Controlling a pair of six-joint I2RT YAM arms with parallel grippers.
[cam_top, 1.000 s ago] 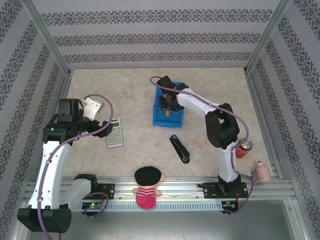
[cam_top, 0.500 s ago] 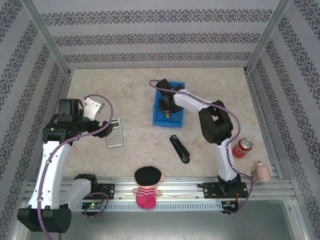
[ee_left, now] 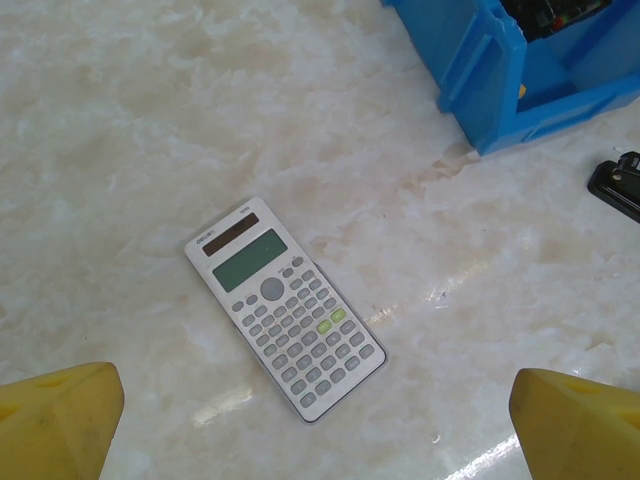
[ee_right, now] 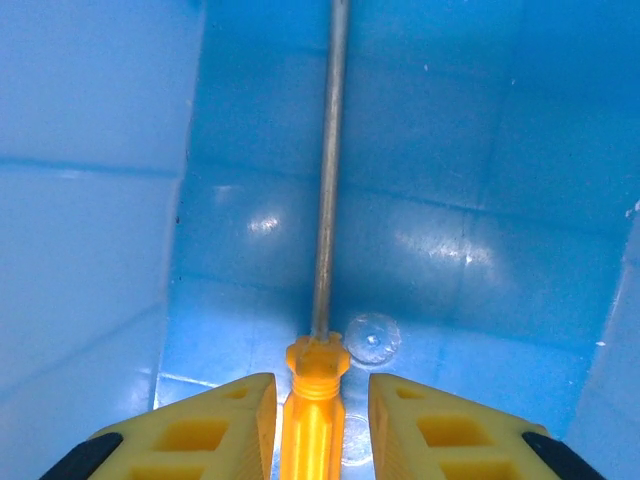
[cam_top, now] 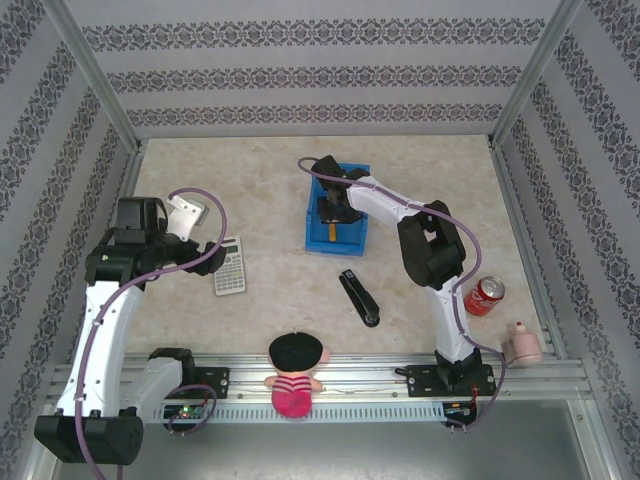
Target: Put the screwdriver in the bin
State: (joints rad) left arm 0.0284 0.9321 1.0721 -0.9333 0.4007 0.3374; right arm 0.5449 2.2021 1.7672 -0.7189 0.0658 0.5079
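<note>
The screwdriver (ee_right: 315, 420) has an orange-yellow handle and a thin silver shaft pointing away from me, and it lies on the floor of the blue bin (ee_right: 450, 200). My right gripper (ee_right: 322, 385) is open, its yellow fingers straddling the handle with a small gap on each side. From above, the bin (cam_top: 336, 243) sits mid-table with the right gripper (cam_top: 333, 212) lowered inside it and the handle (cam_top: 333, 230) just showing. My left gripper (cam_top: 190, 212) hovers at the left, wide open (ee_left: 315, 380), holding nothing. A corner of the bin (ee_left: 500, 80) shows at the upper right of the left wrist view.
A white calculator (cam_top: 229, 265) lies below the left gripper (ee_left: 285, 305). A black stapler (cam_top: 358, 297) lies in front of the bin. A red can (cam_top: 487, 296) and a pink object (cam_top: 522, 343) stand at the right front. A doll (cam_top: 294, 372) sits on the front rail.
The right arm has shifted slightly left and settled lower over the bin. The left arm has not moved.
</note>
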